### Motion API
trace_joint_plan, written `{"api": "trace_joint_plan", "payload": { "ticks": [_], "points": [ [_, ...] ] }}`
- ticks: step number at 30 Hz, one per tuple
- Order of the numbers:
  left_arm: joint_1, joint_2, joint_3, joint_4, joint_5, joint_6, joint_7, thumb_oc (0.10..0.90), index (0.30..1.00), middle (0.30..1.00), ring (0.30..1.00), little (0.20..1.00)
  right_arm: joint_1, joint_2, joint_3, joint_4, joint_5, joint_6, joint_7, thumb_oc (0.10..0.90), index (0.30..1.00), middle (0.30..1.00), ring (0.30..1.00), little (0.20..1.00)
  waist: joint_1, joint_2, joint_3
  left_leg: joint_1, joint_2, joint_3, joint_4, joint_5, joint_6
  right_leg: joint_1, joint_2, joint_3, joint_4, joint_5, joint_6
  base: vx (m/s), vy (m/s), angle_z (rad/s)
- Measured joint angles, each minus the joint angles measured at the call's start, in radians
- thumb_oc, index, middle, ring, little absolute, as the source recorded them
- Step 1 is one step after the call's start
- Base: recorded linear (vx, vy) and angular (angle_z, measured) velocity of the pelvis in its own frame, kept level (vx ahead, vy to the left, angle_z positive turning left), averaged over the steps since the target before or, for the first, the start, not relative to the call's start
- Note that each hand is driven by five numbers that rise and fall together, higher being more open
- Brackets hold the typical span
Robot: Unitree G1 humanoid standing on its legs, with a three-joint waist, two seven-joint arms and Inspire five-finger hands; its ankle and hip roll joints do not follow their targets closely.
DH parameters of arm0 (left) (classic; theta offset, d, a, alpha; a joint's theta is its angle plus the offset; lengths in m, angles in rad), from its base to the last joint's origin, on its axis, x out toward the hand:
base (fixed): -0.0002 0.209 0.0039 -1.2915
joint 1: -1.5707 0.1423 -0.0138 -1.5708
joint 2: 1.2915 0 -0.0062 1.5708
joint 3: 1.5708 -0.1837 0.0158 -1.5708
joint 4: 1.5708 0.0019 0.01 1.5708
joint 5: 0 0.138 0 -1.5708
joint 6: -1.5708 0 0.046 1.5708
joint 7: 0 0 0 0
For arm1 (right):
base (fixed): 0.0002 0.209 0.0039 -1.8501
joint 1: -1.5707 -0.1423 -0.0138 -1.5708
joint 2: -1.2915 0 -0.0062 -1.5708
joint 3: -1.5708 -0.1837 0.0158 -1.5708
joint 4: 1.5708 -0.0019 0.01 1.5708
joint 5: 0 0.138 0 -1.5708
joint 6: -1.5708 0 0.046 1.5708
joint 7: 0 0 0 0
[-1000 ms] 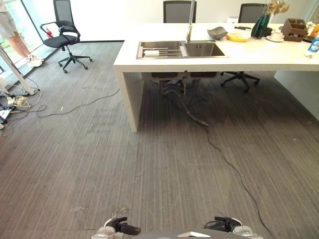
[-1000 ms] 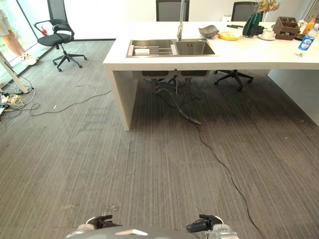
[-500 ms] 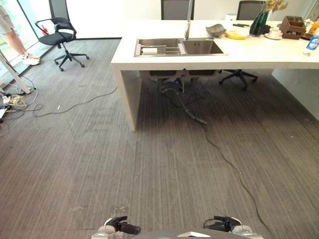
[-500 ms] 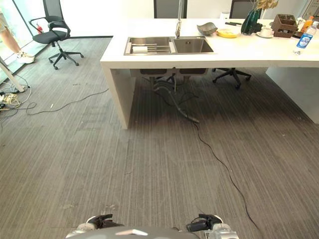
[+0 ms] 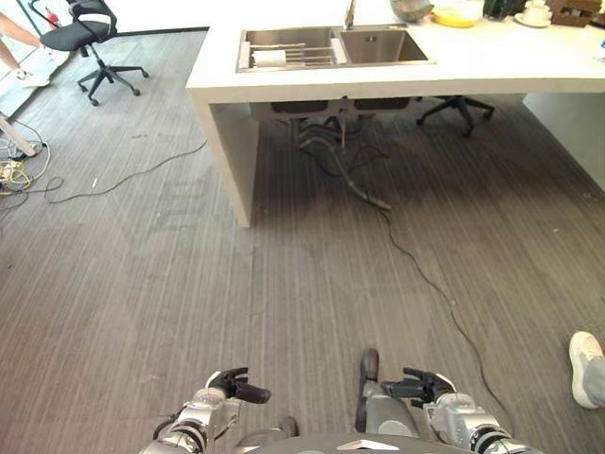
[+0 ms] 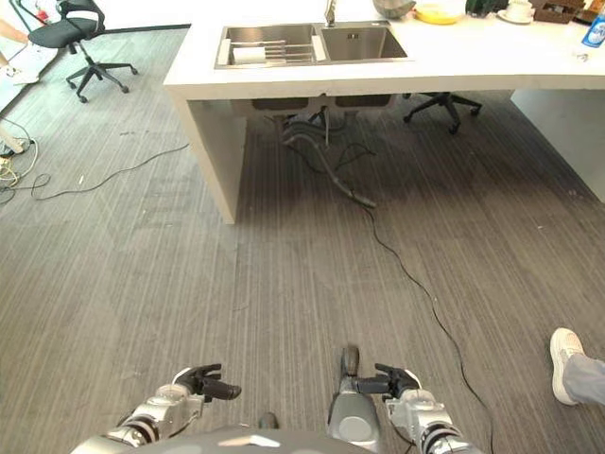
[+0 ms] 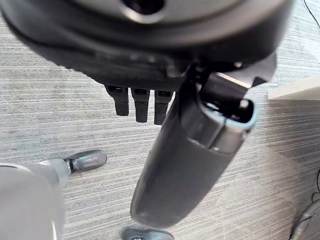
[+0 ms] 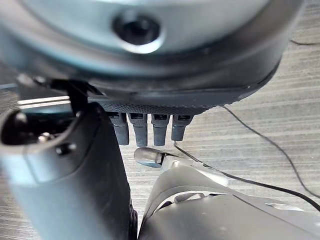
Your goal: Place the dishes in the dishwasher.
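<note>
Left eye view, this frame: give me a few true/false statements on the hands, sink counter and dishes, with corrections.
1. Both hands hold dishes. False: the left hand and right hand are empty, low over the carpet.
2. A double sink sits in the white counter. True.
3. A yellow dish lies on the counter. True.
4. The office chair stands right of the counter. False: it stands left.
5. A person's shoe shows at right. True.

No text, label or number can be read anywhere.
</note>
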Motion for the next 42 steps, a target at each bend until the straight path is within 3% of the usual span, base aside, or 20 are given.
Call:
{"api": "trace_joint_plan", "payload": {
  "ticks": [2,5,7,10,12,14,15,17,18,20,22,26,28,30,32,34,35,39,40,42],
  "points": [
    [0.008,-0.013,0.004,0.000,0.000,-0.001,-0.001,0.800,0.900,0.900,0.900,0.900,0.000,0.005,-0.012,0.005,0.000,0.001,0.004,0.800,0.900,0.900,0.900,0.900,-0.018,0.024,-0.005,0.049,0.056,-0.042,-0.001,-0.054,-0.057,0.035,0.039,-0.003,0.035,0.097,-0.019,0.61,-0.177,0.53],
    [0.015,-0.037,0.007,-0.003,0.000,-0.004,-0.013,0.800,0.900,0.900,0.900,0.900,0.022,-0.010,-0.028,0.020,-0.006,0.006,0.014,0.800,0.900,0.900,0.900,0.900,-0.021,0.059,-0.022,0.111,0.124,-0.083,0.024,-0.052,-0.095,0.099,0.119,-0.023,0.077,0.086,-0.051,0.49,-0.245,0.58],
    [0.018,-0.045,0.006,-0.004,-0.005,-0.011,-0.021,0.800,0.900,0.900,0.900,0.900,0.031,-0.028,-0.031,0.035,-0.011,0.007,0.015,0.800,0.900,0.900,0.900,0.900,-0.019,0.073,-0.053,0.112,0.165,-0.078,0.092,-0.052,-0.118,0.124,0.155,-0.053,0.120,0.050,-0.130,0.46,-0.278,0.46],
    [0.035,-0.035,0.009,0.000,-0.025,-0.020,-0.020,0.800,0.900,0.900,0.900,0.900,0.032,-0.028,-0.036,0.059,-0.012,0.014,0.013,0.800,0.900,0.900,0.900,0.900,0.002,0.045,-0.081,0.043,0.199,-0.105,0.280,-0.073,-0.171,0.153,0.174,-0.079,0.138,0.006,-0.190,0.38,-0.340,0.09],
    [0.042,-0.027,0.011,-0.004,-0.055,-0.007,-0.017,0.800,0.900,0.900,0.900,0.900,0.071,-0.028,-0.033,0.063,-0.012,0.014,0.016,0.800,0.900,0.900,0.900,0.900,0.010,0.032,-0.087,-0.157,0.215,-0.143,0.691,-0.048,-0.214,0.193,0.199,-0.096,0.116,-0.005,-0.245,0.28,-0.407,0.19],
    [0.045,-0.008,0.019,-0.083,-0.086,0.018,-0.002,0.800,0.900,0.900,0.900,0.900,0.078,-0.026,-0.015,0.066,-0.011,0.014,0.015,0.800,0.900,0.900,0.900,0.900,0.032,0.019,-0.062,-0.317,0.244,-0.152,0.984,0.129,-0.157,0.231,0.225,-0.103,0.108,-0.011,-0.294,0.26,-0.173,-0.08],
    [0.048,0.015,0.023,-0.141,-0.118,0.019,0.009,0.800,0.900,0.900,0.900,0.900,0.067,-0.022,0.008,0.082,-0.011,0.020,0.011,0.800,0.900,0.900,0.900,0.900,0.061,-0.001,-0.048,-0.426,0.248,-0.107,1.080,0.118,-0.132,0.262,0.229,-0.081,0.104,-0.051,-0.328,0.54,-0.138,-0.08],
    [0.050,0.027,0.022,-0.297,-0.158,0.027,0.022,0.800,0.900,0.900,0.900,0.900,0.048,-0.030,0.003,0.108,-0.012,0.033,0.002,0.800,0.900,0.900,0.900,0.900,0.096,-0.009,-0.012,-0.506,0.172,-0.075,0.981,0.005,-0.109,0.292,0.214,-0.071,0.086,-0.063,-0.312,0.55,-0.004,-0.09],
    [0.050,0.033,0.023,-0.426,-0.187,0.028,0.022,0.800,0.900,0.900,0.900,0.900,0.041,-0.047,0.002,0.116,-0.011,0.033,-0.002,0.800,0.900,0.900,0.900,0.900,0.126,0.002,0.015,-0.525,0.095,-0.044,0.748,-0.006,-0.105,0.332,0.212,-0.060,0.039,-0.063,-0.304,0.49,0.022,-0.28],
    [0.048,0.064,0.029,-0.534,-0.217,0.012,0.022,0.800,0.900,0.900,0.900,0.900,0.040,-0.069,0.003,0.114,-0.012,0.032,0.004,0.800,0.900,0.900,0.900,0.900,0.153,0.033,0.022,-0.528,0.045,0.013,0.438,0.057,-0.080,0.406,0.232,-0.069,-0.028,-0.061,-0.292,0.49,0.006,-0.22],
    [0.041,0.116,0.074,-0.667,-0.224,-0.002,0.020,0.800,0.900,0.900,0.900,0.900,0.042,-0.091,0.000,0.109,-0.012,0.021,0.018,0.800,0.900,0.900,0.900,0.900,0.168,0.089,0.017,-0.507,0.012,0.026,-0.010,0.135,-0.129,0.444,0.279,-0.083,-0.048,-0.099,-0.282,0.38,0.002,-0.07],
    [0.024,0.210,0.158,-0.733,-0.255,-0.024,0.039,0.800,0.900,0.900,0.900,0.900,0.052,-0.092,0.003,0.135,-0.015,0.018,0.035,0.800,0.900,0.900,0.900,0.900,0.244,0.090,0.025,-0.545,-0.009,0.029,0.066,0.147,-0.114,0.536,0.282,-0.018,-0.045,-0.173,-0.263,0.52,0.066,-0.58],
    [0.075,0.286,0.216,-0.806,-0.261,-0.034,0.042,0.800,0.900,0.900,0.900,0.900,0.095,-0.064,0.003,0.178,-0.042,0.013,0.055,0.800,0.900,0.900,0.900,0.900,0.267,0.012,-0.022,-0.488,-0.042,0.028,0.144,0.205,0.003,0.591,0.240,0.027,-0.003,-0.256,-0.227,0.71,0.194,-0.56],
    [0.090,0.302,0.249,-0.880,-0.259,-0.031,0.055,0.800,0.900,0.900,0.900,0.900,0.097,-0.051,-0.059,0.239,-0.053,0.004,0.070,0.800,0.900,0.900,0.900,0.900,0.265,0.003,-0.033,-0.394,-0.030,0.035,0.095,0.255,0.060,0.447,0.196,0.014,0.412,-0.291,-0.113,0.29,0.141,-0.24],
    [0.079,0.329,0.241,-0.987,-0.250,-0.039,0.055,0.800,0.900,0.900,0.900,0.900,0.150,-0.043,-0.076,0.238,-0.053,0.004,0.089,0.800,0.900,0.900,0.900,0.900,0.239,-0.023,-0.048,-0.325,-0.067,0.023,0.096,0.233,0.105,0.266,0.101,0.024,0.876,-0.227,0.008,0.35,0.198,0.16],
    [0.042,0.342,0.235,-1.091,-0.222,-0.042,0.058,0.800,0.900,0.900,0.900,0.900,0.131,-0.058,-0.079,0.233,-0.053,0.014,0.103,0.800,0.900,0.900,0.900,0.900,0.157,0.003,-0.013,-0.250,-0.084,-0.035,0.097,0.186,0.125,0.085,0.045,0.030,1.208,-0.218,-0.008,0.45,0.110,0.67],
    [0.032,0.351,0.229,-1.122,-0.207,-0.054,0.054,0.800,0.900,0.900,0.900,0.900,0.130,-0.060,-0.086,0.231,-0.053,0.019,0.102,0.800,0.900,0.900,0.900,0.900,0.146,0.023,-0.003,-0.218,-0.077,-0.037,0.083,0.204,0.119,0.041,0.044,0.028,1.228,-0.222,-0.016,0.44,-0.040,0.48],
    [-0.083,0.385,0.230,-1.223,-0.130,-0.118,0.073,0.800,0.900,0.900,0.900,0.900,0.164,-0.050,-0.117,0.189,-0.050,0.024,0.125,0.800,0.900,0.900,0.900,0.900,0.121,0.074,0.017,-0.100,-0.093,-0.079,0.036,0.142,0.093,-0.040,0.005,-0.030,0.759,-0.253,-0.076,0.34,-0.179,0.32],
    [-0.123,0.381,0.234,-1.262,-0.113,-0.131,0.099,0.800,0.900,0.900,0.900,0.900,0.167,-0.045,-0.114,0.169,-0.049,0.025,0.129,0.800,0.900,0.900,0.900,0.900,0.111,0.073,0.013,-0.073,-0.101,-0.091,0.035,0.108,0.067,-0.026,0.025,-0.040,0.468,-0.235,-0.066,0.34,-0.216,0.38],
    [-0.180,0.379,0.229,-1.274,-0.082,-0.162,0.111,0.800,0.900,0.900,0.900,0.900,0.151,-0.039,-0.114,0.171,-0.049,0.024,0.136,0.800,0.900,0.900,0.900,0.900,0.110,0.060,0.012,-0.043,-0.120,-0.113,0.027,0.083,0.061,-0.019,0.052,-0.019,0.239,-0.145,-0.058,0.35,-0.198,0.33]
  ]
}}
